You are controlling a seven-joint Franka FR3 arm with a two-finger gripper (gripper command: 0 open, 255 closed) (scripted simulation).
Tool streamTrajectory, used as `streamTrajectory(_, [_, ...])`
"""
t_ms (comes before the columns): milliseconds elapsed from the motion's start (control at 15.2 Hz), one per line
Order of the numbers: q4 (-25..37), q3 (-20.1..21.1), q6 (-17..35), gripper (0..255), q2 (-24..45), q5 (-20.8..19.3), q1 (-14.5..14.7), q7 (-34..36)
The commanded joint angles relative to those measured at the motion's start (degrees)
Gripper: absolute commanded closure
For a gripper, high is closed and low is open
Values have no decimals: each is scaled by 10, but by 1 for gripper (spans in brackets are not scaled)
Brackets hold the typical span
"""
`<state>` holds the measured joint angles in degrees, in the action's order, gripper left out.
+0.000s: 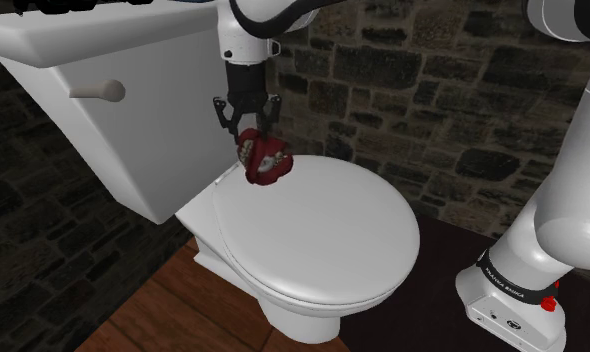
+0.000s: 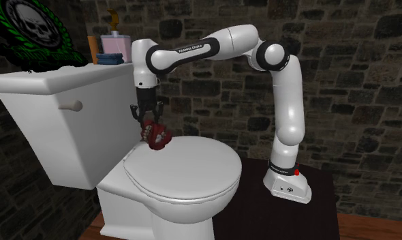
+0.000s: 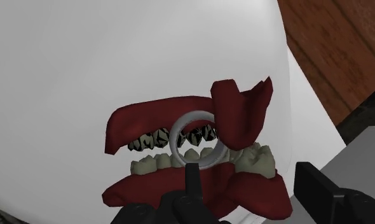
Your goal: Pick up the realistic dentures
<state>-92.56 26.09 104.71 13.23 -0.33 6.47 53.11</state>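
Nearest is the closed white toilet lid. At its rear edge, by the hinge, are the dentures: dark red gums with discoloured teeth, mouth gaping. The tool stands directly over them, and the wrist view shows its black fingers open and apart, not gripping the red gum. Judgement: the grasp is not yet made; the fingers must still go down and close on the dentures. The dentures sit so low against the lid that I cannot tell whether they are clear of it or touching it.

The arm rises steeply from its base at the second exterior view's right. It bends at the elbow, runs level above the bowl, and turns the wrist straight down, so the tool is close to vertical. Behind it are the tank and, farthest, a dark stone wall.
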Motion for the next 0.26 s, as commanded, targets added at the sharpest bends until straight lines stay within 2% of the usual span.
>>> streamTrajectory(0, [15, 1, -16, 255, -1, 0, 1, 1])
streamTrajectory(198, [24, 1, -24, 255, -1, 0, 1, 2])
